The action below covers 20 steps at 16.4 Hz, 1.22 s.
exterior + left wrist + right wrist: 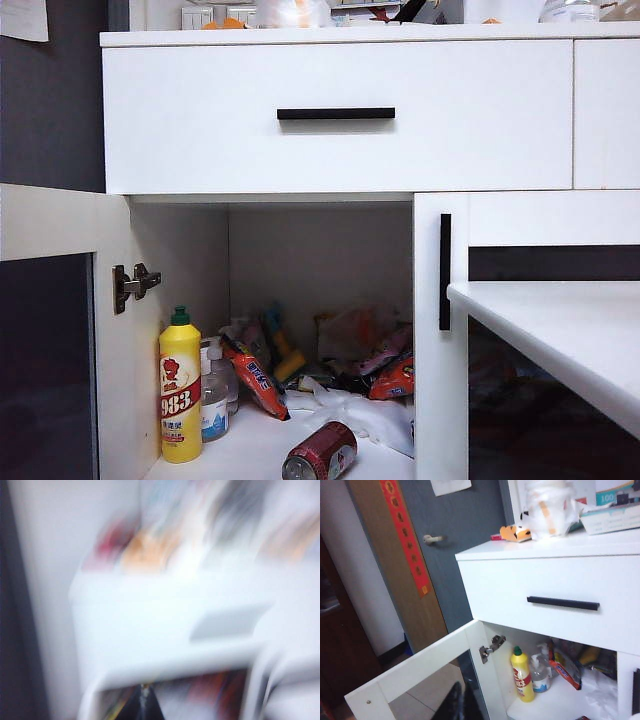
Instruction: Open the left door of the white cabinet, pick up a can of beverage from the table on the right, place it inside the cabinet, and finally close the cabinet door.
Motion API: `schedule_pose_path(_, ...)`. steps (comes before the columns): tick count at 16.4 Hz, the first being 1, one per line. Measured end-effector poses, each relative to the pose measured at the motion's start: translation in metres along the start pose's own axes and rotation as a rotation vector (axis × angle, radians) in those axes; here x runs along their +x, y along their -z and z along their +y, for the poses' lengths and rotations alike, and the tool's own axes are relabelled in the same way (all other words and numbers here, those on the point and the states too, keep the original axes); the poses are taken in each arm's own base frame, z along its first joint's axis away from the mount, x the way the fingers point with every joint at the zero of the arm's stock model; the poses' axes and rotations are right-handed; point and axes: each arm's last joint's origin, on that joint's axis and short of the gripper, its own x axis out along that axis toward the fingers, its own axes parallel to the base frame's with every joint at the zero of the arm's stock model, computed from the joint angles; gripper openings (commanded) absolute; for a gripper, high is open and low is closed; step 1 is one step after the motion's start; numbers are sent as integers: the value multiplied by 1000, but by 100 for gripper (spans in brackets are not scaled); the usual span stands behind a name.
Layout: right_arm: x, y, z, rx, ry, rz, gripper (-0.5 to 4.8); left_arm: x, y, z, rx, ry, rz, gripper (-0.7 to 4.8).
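Observation:
The white cabinet (340, 120) fills the exterior view. Its left door (50, 330) is swung wide open, showing the dark glass panel. The red can of beverage (320, 452) lies on its side on the cabinet floor near the front edge. Only my right gripper shows in the exterior view. My right gripper (460, 702) is shut and holds nothing; it hangs in front of the open left door (420, 675). The left wrist view is heavily blurred. In it my left gripper (144, 705) is a dark point, shut and holding nothing, below the blurred white cabinet (165, 630).
A yellow bottle with a green cap (180, 385), a clear pump bottle (214, 395) and several snack packets (380, 365) crowd the cabinet floor. The narrower right door (445, 272) stays closed. The white table (560, 330) juts in at the right. A drawer front (336, 113) sits above.

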Motion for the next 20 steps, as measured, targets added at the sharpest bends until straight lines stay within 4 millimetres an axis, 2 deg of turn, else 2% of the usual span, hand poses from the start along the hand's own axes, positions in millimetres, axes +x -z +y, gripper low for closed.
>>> schedule_pose_path(3,0,0,0,-1,0,-2,-6,3,-17,0,-64,40,-52,-5)
schedule_pose_path(5,0,0,0,-24,1,-1,-6,7,-42,-1,-110,114,-111,-4)
schedule_pose_path(7,0,0,0,-56,3,-1,-6,11,-63,2,-142,41,-145,-4)
schedule_pose_path(9,0,0,0,-64,3,-1,-6,23,-66,2,-108,-125,-30,-3)
schedule_pose_path(10,0,0,0,-66,3,-1,-6,31,-54,0,-52,-238,131,-3)
schedule_pose_path(11,0,0,0,-66,3,-1,-6,37,-41,-3,0,-278,246,-3)
schedule_pose_path(14,0,0,0,-81,3,-1,-6,62,7,-20,94,-307,571,14)
schedule_pose_path(15,3,0,0,-97,4,2,-6,68,26,-23,116,-330,663,111)
schedule_pose_path(16,6,0,0,-103,5,6,-6,73,36,-21,121,-356,698,196)
schedule_pose_path(17,8,0,0,-104,4,5,-5,77,42,-20,123,-371,721,328)
schedule_pose_path(18,10,1,0,-109,4,11,-6,84,54,-18,131,-392,772,366)
schedule_pose_path(19,11,1,0,-114,5,14,-6,88,63,-12,134,-422,819,373)
schedule_pose_path(20,12,1,0,-119,4,6,-6,91,71,2,118,-487,868,373)
